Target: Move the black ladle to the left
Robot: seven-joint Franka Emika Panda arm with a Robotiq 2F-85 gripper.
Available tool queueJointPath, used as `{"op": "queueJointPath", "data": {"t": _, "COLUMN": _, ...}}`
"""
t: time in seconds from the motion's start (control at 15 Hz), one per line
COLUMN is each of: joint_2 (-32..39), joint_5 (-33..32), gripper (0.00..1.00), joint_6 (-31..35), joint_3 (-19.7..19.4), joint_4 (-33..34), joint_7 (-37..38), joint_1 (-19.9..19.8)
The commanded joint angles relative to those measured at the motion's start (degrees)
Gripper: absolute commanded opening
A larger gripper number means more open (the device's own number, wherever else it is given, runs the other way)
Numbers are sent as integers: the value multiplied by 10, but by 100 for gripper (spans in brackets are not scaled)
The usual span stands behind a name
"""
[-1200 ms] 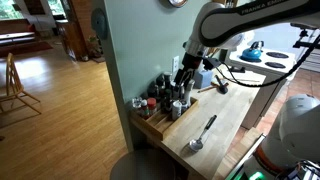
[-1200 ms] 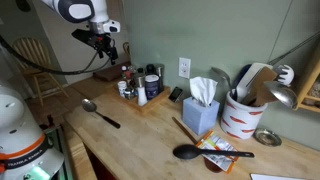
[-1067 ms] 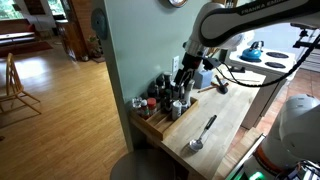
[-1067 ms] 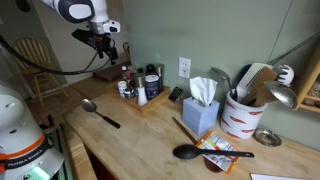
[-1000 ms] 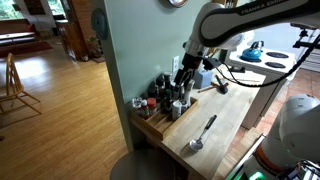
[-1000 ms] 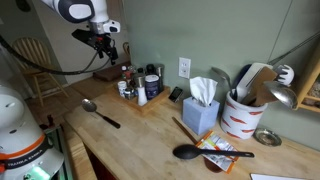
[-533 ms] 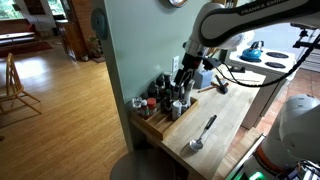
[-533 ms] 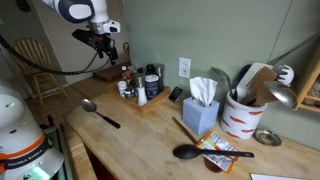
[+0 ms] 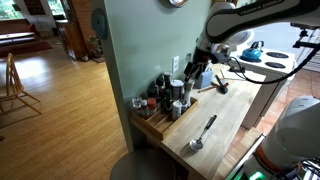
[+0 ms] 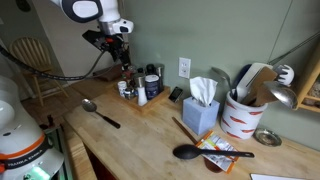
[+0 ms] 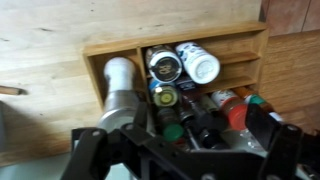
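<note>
The black ladle [image 10: 200, 152] lies flat near the middle of the wooden counter, its round bowl to the left and its slim handle pointing right across a printed packet. A silver ladle [image 10: 98, 111] lies far to its left and also shows in an exterior view [image 9: 203, 132]. My gripper [image 10: 124, 62] hangs above the wooden spice tray [image 10: 133, 103], well away from the black ladle. In the wrist view the gripper [image 11: 185, 150] is open and empty, with the tray's bottles right below it.
The spice tray [image 11: 95, 60] holds several jars and bottles against the wall. A blue tissue box [image 10: 202, 112], a red-and-white utensil crock [image 10: 240, 118] and a small metal bowl [image 10: 267, 137] stand behind the black ladle. A packet [image 10: 222, 148] lies under its handle.
My arm has moved sideways along the wall to a spot over the spice tray. The ladles have not moved.
</note>
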Motion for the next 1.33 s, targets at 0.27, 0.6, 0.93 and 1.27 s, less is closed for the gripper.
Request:
{"op": "queueJointPath", "data": {"t": 0.27, "joint_2": 40, "joint_5": -103, "gripper": 100, "joint_6": 17, "joint_3": -75, "joint_4": 19, "joint_7": 19, "joint_1": -138}}
{"op": "queueJointPath", "data": {"t": 0.6, "joint_2": 91, "joint_5": -206, "gripper": 100, "joint_6": 117, "joint_3": -35, "joint_4": -1, "joint_7": 125, "joint_1": -195}}
{"op": "queueJointPath", "data": {"t": 0.93, "joint_2": 131, "joint_5": -407, "gripper": 100, "joint_6": 130, "joint_3": 43, "joint_4": 5, "joint_7": 299, "joint_1": -228}}
{"op": "queueJointPath", "data": {"t": 1.27, "joint_2": 180, "joint_5": -604, "gripper": 100, "joint_6": 63, "joint_3": 65, "joint_4": 15, "joint_7": 429, "joint_1": -226}}
